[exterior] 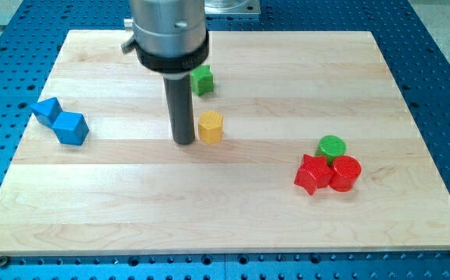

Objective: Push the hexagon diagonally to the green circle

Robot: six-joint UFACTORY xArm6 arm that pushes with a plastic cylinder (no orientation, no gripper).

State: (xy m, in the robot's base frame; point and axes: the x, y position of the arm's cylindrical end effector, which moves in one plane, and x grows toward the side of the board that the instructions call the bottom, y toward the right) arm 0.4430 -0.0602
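A yellow hexagon block [210, 127] sits near the middle of the wooden board [225, 218]. My tip [183, 141] stands just to the hexagon's left, close beside it; I cannot tell whether they touch. The green circle [332, 146] lies toward the view's right, lower than the hexagon. It touches a red star-like block [312, 173] and a red cylinder [346, 173] below it.
A green block [202, 79] sits above the hexagon, partly behind the arm's rod. Two blue blocks [47, 111] [71, 128] lie together at the view's left. A blue perforated table surrounds the board.
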